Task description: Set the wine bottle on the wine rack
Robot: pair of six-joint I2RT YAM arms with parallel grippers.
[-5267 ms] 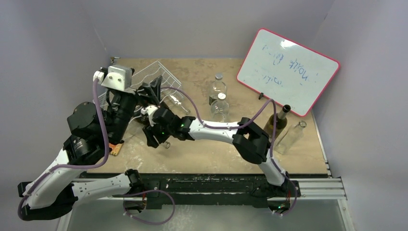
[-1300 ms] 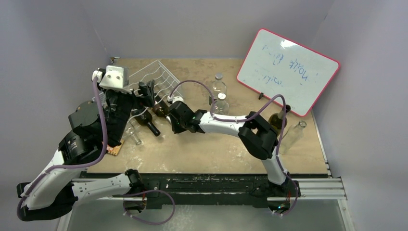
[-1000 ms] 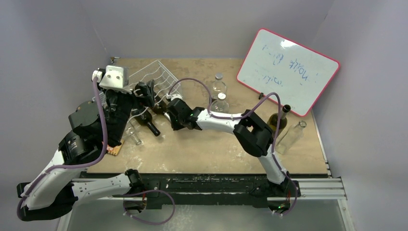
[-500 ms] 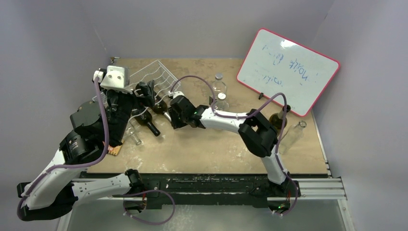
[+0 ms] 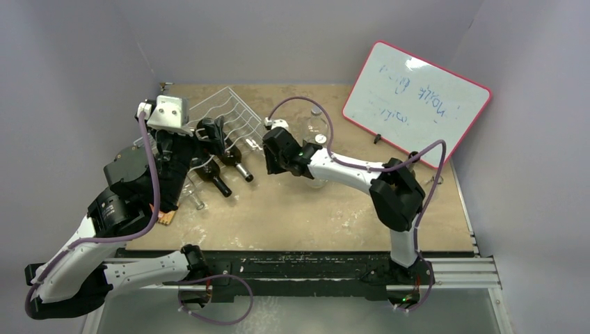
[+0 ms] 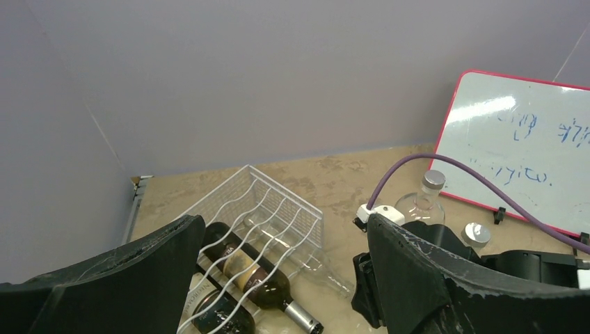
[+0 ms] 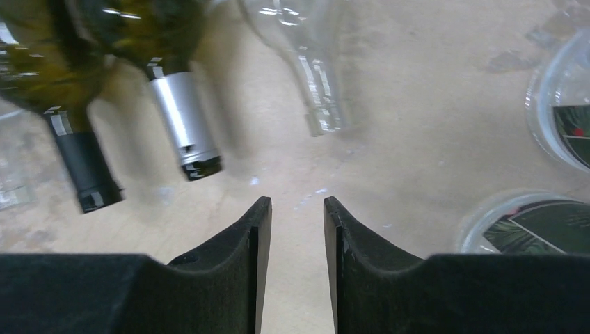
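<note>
The white wire wine rack (image 5: 226, 111) stands at the back left and also shows in the left wrist view (image 6: 278, 202). A dark wine bottle with a silver-capped neck (image 5: 238, 167) (image 6: 257, 275) (image 7: 182, 122) lies in the rack under its wavy rods, neck sticking out. A second dark bottle with a black neck (image 5: 217, 182) (image 7: 83, 163) lies beside it, and a clear bottle (image 6: 341, 268) (image 7: 313, 83) on the other side. My left gripper (image 5: 214, 136) (image 6: 285, 219) hangs wide open and empty above the rack. My right gripper (image 5: 271, 161) (image 7: 297, 205) is mostly closed and empty, right of the bottle necks.
A red-framed whiteboard (image 5: 416, 101) leans at the back right. Two clear capped bottles (image 5: 316, 125) stand just behind my right wrist. A green bottle (image 5: 407, 165) and a clear one (image 5: 431, 182) stand at the right edge. A small brown board (image 5: 165, 217) lies front left.
My right gripper has drawn back to the right, away from the rack, leaving the silver-capped bottle lying there with its neck free. The left arm has hardly moved.
</note>
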